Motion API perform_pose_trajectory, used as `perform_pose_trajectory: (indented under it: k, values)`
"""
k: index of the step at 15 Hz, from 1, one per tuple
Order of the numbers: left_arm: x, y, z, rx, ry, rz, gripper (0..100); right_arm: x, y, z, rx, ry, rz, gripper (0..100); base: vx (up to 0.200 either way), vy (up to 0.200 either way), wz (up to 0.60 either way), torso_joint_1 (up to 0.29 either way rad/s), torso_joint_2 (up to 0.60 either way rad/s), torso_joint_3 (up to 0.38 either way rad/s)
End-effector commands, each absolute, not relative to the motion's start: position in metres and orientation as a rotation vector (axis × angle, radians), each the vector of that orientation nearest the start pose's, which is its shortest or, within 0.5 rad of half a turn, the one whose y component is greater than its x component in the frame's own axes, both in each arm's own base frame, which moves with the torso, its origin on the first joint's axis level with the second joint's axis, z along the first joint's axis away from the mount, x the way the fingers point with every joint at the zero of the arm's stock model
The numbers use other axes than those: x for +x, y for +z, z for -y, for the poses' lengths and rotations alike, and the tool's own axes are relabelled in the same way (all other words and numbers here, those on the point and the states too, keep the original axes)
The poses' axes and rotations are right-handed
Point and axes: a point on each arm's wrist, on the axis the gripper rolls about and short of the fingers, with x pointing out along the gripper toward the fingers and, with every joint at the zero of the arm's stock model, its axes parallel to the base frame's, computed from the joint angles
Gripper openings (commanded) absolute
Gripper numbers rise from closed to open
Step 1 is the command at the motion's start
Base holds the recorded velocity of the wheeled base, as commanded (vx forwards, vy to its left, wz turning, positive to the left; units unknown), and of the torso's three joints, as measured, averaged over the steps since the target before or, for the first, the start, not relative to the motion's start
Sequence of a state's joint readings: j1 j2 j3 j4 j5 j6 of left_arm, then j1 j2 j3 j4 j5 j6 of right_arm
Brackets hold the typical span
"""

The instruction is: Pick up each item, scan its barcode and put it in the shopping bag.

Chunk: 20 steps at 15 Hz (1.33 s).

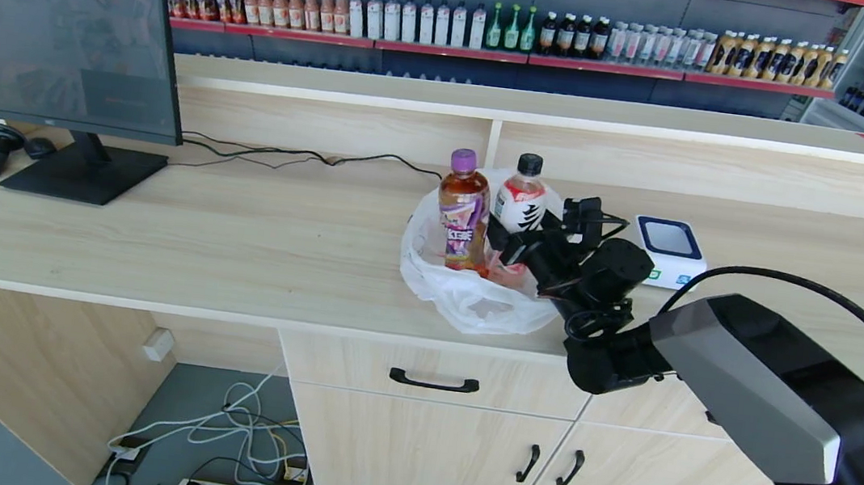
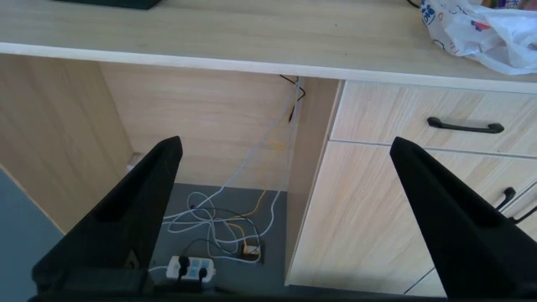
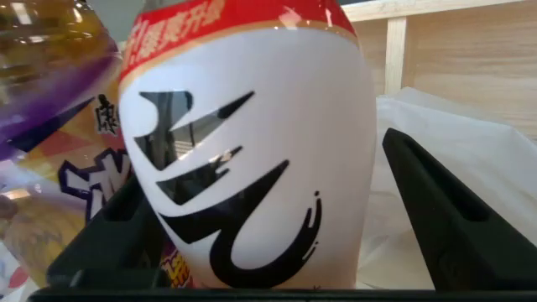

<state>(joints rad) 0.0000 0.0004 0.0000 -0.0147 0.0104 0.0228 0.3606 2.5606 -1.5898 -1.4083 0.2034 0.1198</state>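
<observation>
Left pincer: spread wide with nothing between the fingers, low before the pale wooden cupboard front, below and left of the thin white plastic shopping bag.
Right pincer: spread, at the bag's right side, straddling the white-labelled, black-capped drink bottle; one finger stands clear of the label.
Shopping bag: slumped open on the light wood tabletop.
White-labelled bottle: upright inside the bag.
Purple-capped amber tea bottle: upright in the bag, just beside it.
White barcode scanner with dark window: right of the bag.
Black flat monitor: far left of the bag.
</observation>
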Motion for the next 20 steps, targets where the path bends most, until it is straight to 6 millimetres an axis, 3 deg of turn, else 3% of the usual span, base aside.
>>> perform_pose_trajectory:
  k: [1, 12, 20]
  values:
    - [-0.023, 0.077, 0.000, 0.023, 0.011, 0.015, 100, 0.471, 0.110, -0.182, 0.153, 0.577, 0.422, 100, 0.000, 0.000, 0.00, 0.000, 0.00, 0.000]
    - [-0.023, 0.077, 0.000, 0.029, 0.011, 0.018, 100, 0.474, 0.130, -0.165, 0.152, 0.541, 0.477, 100, 0.000, 0.000, 0.00, 0.000, 0.00, 0.000]
    - [-0.023, 0.077, 0.000, 0.028, 0.011, 0.014, 100, 0.473, 0.188, -0.157, 0.158, 0.533, 0.563, 100, 0.000, 0.000, 0.00, 0.000, 0.00, 0.000]
